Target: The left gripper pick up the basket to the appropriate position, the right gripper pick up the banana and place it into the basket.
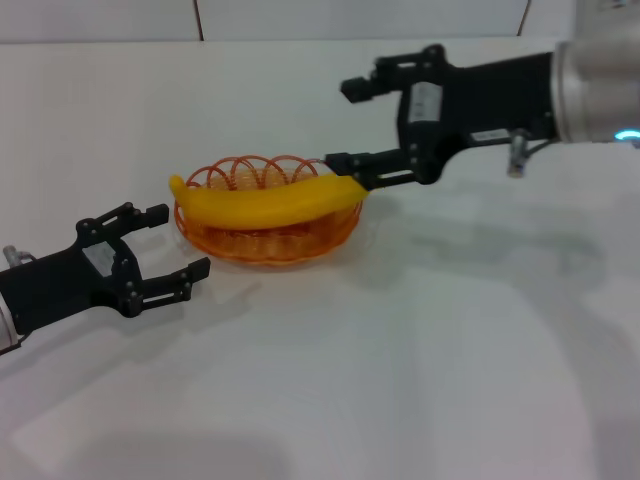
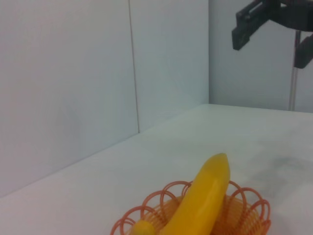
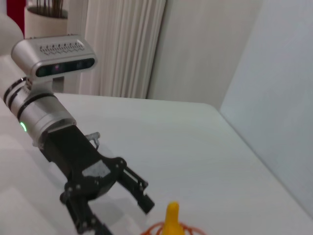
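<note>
Lying across the orange wire basket (image 1: 268,240), a yellow banana (image 1: 270,202), both hands spread wide.

Basket (image 3: 168,229) mostly cut off, right wrist view.

The basket (image 1: 268,235) sits on the worktop (image 1: 420,350) a little toward ten o'clock of the middle, and the banana (image 1: 270,202) lies across its rim, ends pointing to nine and three o'clock. The left gripper (image 1: 165,245) is just beside the basket at its eight o'clock side, jaws spread and apart from it. The right gripper (image 1: 350,125) is at the basket's two o'clock, jaws spread, the lower finger close by the banana's three o'clock end.
</note>
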Tool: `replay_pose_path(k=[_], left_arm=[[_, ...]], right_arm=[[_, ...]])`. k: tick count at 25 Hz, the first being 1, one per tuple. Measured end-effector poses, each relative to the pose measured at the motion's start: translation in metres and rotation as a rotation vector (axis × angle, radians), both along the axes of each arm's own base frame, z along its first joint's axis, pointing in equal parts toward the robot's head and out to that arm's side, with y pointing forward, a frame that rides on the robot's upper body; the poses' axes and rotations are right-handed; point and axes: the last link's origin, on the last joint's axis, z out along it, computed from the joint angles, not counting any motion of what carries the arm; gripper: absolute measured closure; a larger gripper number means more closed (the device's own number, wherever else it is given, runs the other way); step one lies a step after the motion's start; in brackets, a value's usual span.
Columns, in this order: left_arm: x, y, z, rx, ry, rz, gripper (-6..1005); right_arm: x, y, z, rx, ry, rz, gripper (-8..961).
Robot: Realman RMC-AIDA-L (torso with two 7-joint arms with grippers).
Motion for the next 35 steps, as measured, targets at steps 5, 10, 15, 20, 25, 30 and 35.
replay_pose_path(k=[5,10,15,20,25,30,35], left_arm=[[0.0,0.0,0.0,0.0,0.0,0.0,105],[0.001,0.001,0.0,0.0,0.0,-0.004,105],[0.002,0.002,0.0,0.001,0.001,-0.007,106],[0.002,0.002,0.0,0.003,-0.001,-0.007,106],[0.001,0.001,-0.001,0.012,-0.01,-0.007,106],[0.002,0.001,-0.003,0.02,-0.018,-0.009,106],[0.001,0.0,-0.003,0.023,-0.02,-0.006,106]], right_arm=[[0.024,0.002,0.001,-0.03,0.039,-0.065,200],[0.05,0.006,-0.001,-0.033,0.076,-0.131,199],[0.076,0.008,-0.004,-0.031,0.097,-0.201,199],[0.096,0.005,-0.006,-0.027,0.125,-0.245,199],[0.103,0.002,-0.007,-0.029,0.155,-0.247,200],[0.104,0.001,-0.007,-0.031,0.156,-0.245,200],[0.104,0.001,-0.007,-0.031,0.157,-0.246,199]])
